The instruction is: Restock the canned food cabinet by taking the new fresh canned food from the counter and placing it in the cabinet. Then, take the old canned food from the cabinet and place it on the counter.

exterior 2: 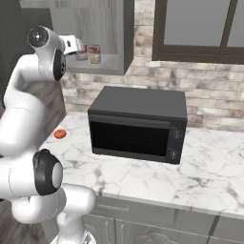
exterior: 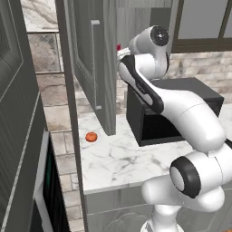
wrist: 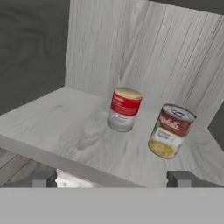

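Note:
The cabinet (exterior 2: 127,43) stands open, and its door (exterior: 86,59) swings out to the left. On its grey shelf (wrist: 65,118) the old canned food (wrist: 124,109), mostly red, stands upright. The new fresh canned food (wrist: 171,130), yellow-labelled with a red band, stands just right of it, apart. Both cans, red (exterior 2: 82,53) and yellow (exterior 2: 95,54), show from the right base. My gripper (wrist: 112,179) is open and holds nothing. It hangs just outside the shelf's front edge, short of both cans. The hand (exterior 2: 72,45) sits up at the cabinet's left side. The marble counter (exterior 2: 143,176) lies below.
A black microwave (exterior 2: 138,124) stands on the counter under the cabinet's right side. A round orange-red fruit (exterior: 91,137) lies on the counter at the left, near the open door. A dark-framed window (exterior 2: 200,28) is on the brick wall.

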Motion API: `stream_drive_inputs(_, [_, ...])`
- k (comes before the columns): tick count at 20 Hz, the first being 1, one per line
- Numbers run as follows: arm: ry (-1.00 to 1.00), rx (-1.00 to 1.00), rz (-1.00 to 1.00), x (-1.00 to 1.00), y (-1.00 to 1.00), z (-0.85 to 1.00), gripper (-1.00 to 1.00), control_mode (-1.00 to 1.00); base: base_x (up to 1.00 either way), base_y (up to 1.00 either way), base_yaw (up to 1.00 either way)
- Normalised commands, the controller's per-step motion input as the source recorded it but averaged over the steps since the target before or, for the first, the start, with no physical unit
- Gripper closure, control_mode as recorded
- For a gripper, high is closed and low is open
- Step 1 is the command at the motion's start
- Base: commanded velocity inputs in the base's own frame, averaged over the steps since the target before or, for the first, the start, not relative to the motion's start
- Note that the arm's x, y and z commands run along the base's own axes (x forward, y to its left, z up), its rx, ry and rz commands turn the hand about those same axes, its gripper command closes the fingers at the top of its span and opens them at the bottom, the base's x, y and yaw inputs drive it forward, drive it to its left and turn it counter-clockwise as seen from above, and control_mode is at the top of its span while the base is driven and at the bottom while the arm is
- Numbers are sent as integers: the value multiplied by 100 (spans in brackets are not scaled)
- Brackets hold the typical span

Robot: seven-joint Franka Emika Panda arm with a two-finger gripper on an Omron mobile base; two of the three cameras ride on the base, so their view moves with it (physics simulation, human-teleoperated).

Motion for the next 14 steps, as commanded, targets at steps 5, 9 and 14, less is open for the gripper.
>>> stream_drive_inputs(5, [17,-20,1,7,55,-41,-100,-100,0,0,0])
stream_drive_inputs(9, [12,-12,-2,30,20,-13,-100,-100,0,0,0])
stream_drive_inputs(14, [4,4,-12,42,-3,-4,-100,-100,0,0,0])
